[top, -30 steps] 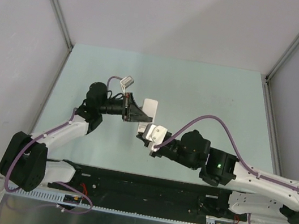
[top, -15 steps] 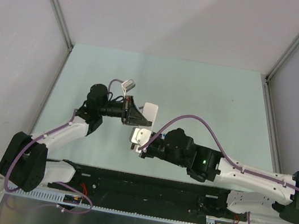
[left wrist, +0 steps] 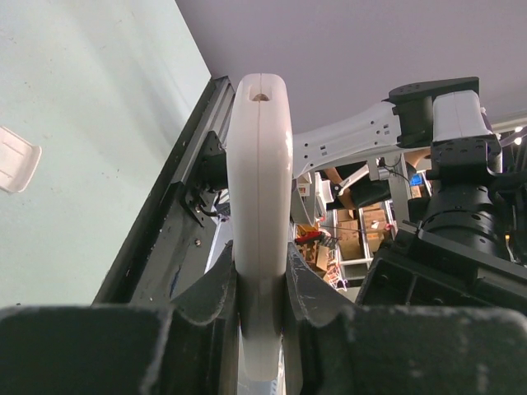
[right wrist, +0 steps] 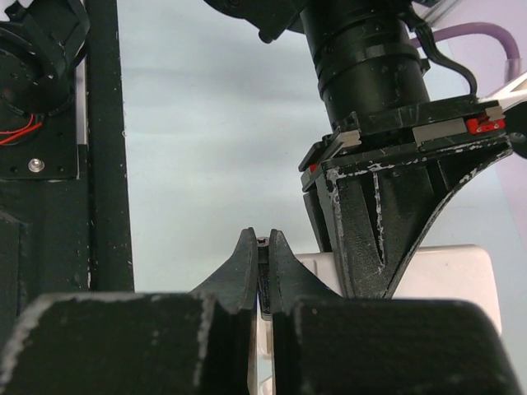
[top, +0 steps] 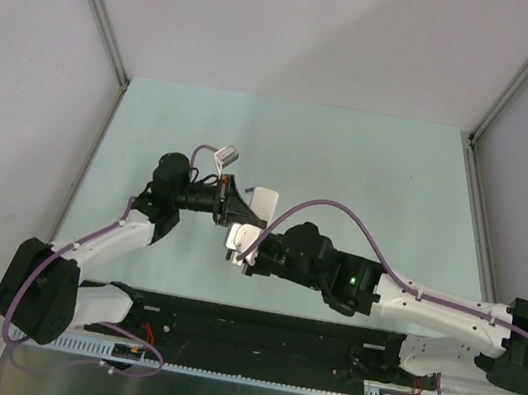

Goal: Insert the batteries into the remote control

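Smooth off-white plastic, soft satin sheen, fine moulded seam down the edge: remote control [left wrist: 260, 181], clamped between left gripper [left wrist: 262, 284] fingers [left wrist: 206, 300] of coarse, grainy matt black plastic. Same black plastic from the right wrist view, scuffed pale along the edges. Right gripper [right wrist: 263, 276] likewise matt black, rough, chalky with wear. Below both grippers, table [left wrist: 99, 99] in pale green, matt and smooth. Left of the left gripper, cover piece [left wrist: 16, 158] of white plastic, faintly sheened. Left of the right gripper, rail [right wrist: 103, 164] of matt black metal, bright metal screw [right wrist: 34, 165]. Beyond it, purple cable [right wrist: 469, 37] in smooth, slightly glossy sheath.
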You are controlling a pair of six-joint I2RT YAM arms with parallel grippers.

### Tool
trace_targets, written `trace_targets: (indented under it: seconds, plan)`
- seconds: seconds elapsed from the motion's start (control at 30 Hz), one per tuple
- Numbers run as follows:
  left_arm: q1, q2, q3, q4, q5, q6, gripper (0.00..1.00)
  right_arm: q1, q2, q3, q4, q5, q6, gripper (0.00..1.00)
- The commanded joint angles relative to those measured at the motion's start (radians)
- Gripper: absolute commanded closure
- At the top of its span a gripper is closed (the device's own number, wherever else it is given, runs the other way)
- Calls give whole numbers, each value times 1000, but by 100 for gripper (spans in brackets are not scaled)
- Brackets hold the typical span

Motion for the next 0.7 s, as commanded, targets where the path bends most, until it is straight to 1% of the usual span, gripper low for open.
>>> trace_targets:
  seconds: [0.0, 0.33, 0.67]
  plan:
    - [-7, -37, 8, 14, 27, 6, 100, -13, 6, 45, 5, -8, -3, 100]
    - [-7, -48, 20, 11, 24, 11, 100, -22, 11, 45, -15, 3, 12, 100]
    - [-7, -66, 21, 0, 2, 27, 100, -22, 14, 63, -84, 29, 11, 100]
